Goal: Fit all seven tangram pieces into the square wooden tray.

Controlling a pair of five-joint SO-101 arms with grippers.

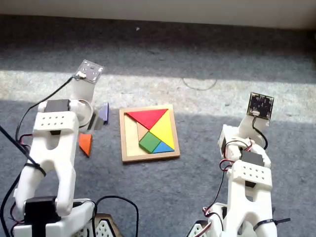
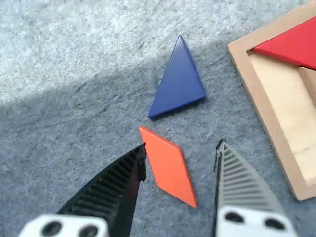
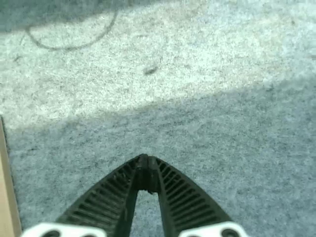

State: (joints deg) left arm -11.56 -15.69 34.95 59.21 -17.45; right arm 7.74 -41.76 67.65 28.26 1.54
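Grey carpet (image 1: pixel 197 177) bears the tray (image 1: pixel 148 158), two pieces short; the left gripper (image 2: pixel 181 147) gapes over the orange parallelogram (image 2: pixel 168 165) and likely needs to close on it, while the right gripper (image 3: pixel 144 160) sits clenched, empty.

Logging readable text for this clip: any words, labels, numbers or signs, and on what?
None can be read.
The square wooden tray, orange parallelogram piece and dark blue triangle piece show no print.
Any marking on the dark circuit board atop one arm is too small to read.
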